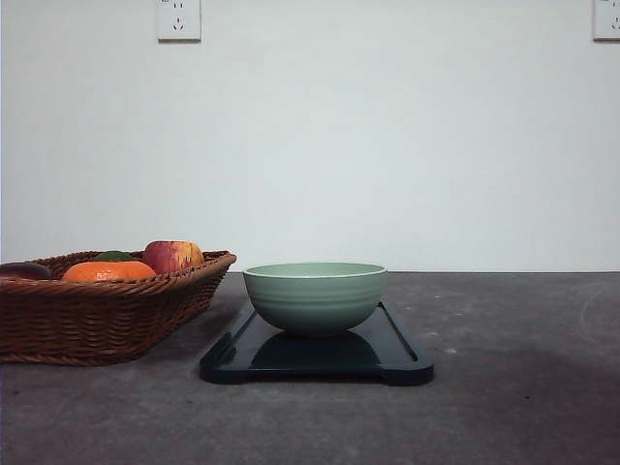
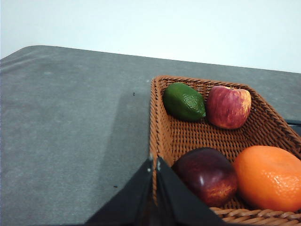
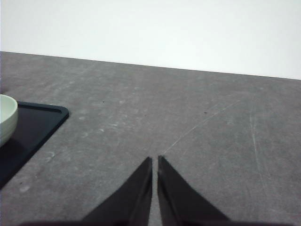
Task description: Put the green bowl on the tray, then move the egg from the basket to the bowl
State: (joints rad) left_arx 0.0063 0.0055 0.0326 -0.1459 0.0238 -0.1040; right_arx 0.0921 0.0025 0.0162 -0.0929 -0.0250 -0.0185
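Observation:
The pale green bowl (image 1: 315, 295) stands upright on the dark tray (image 1: 399, 355) at the table's middle; its rim (image 3: 6, 117) and a corner of the tray (image 3: 35, 126) also appear in the right wrist view. The brown wicker basket (image 1: 97, 320) sits to the left of the tray. The egg is hidden; I see none among the basket's fruit. My left gripper (image 2: 155, 162) is shut, empty, at the basket's near rim (image 2: 155, 117). My right gripper (image 3: 154, 160) is shut, empty, above bare table to the right of the tray.
The basket holds a green lime (image 2: 184, 101), a red-yellow apple (image 2: 228, 107), a dark red fruit (image 2: 207, 175) and a large orange (image 2: 268, 178). A white wall with outlets (image 1: 178, 19) stands behind the grey table (image 1: 513, 387).

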